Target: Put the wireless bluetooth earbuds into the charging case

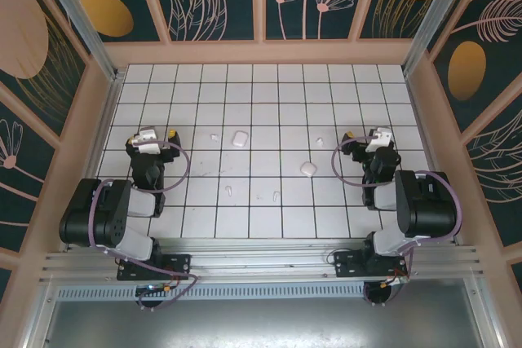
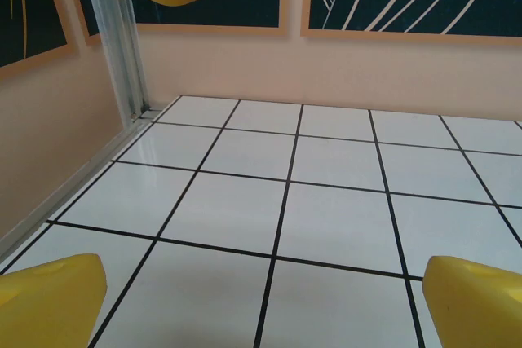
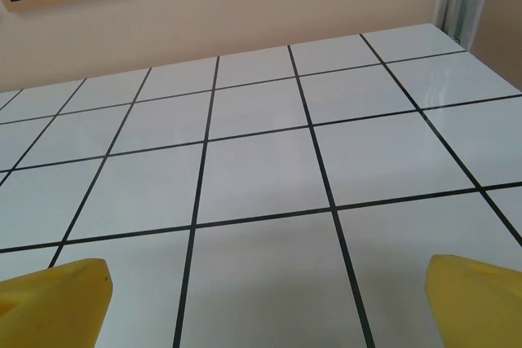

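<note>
White plastic earbuds point(image 1: 228, 191) lay scattered on tiled counter point(image 1: 269, 95), mid-field between your arms: two near front, two further back near charging cases point(image 1: 239, 138). Judged light, hard, slippery, likely to skitter; pinch across body, gently. Long axis and heading were too small to tell. Your left fingers point(image 2: 49, 299) and right fingers point(image 3: 477, 299) stood wide apart, holding nothing

The tiled table point(image 1: 261, 112) is glossy, smooth and white, and it catches reflections. At ten o'clock, the corner post point(image 2: 118, 38) looks like brushed metal. Toward the centre, the earbuds point(image 1: 228, 191) and the charging cases point(image 1: 239, 138) look like smooth white plastic. The left gripper point(image 2: 261, 315) has yellow fingers point(image 2: 49, 299) that look like matt plastic.
</note>
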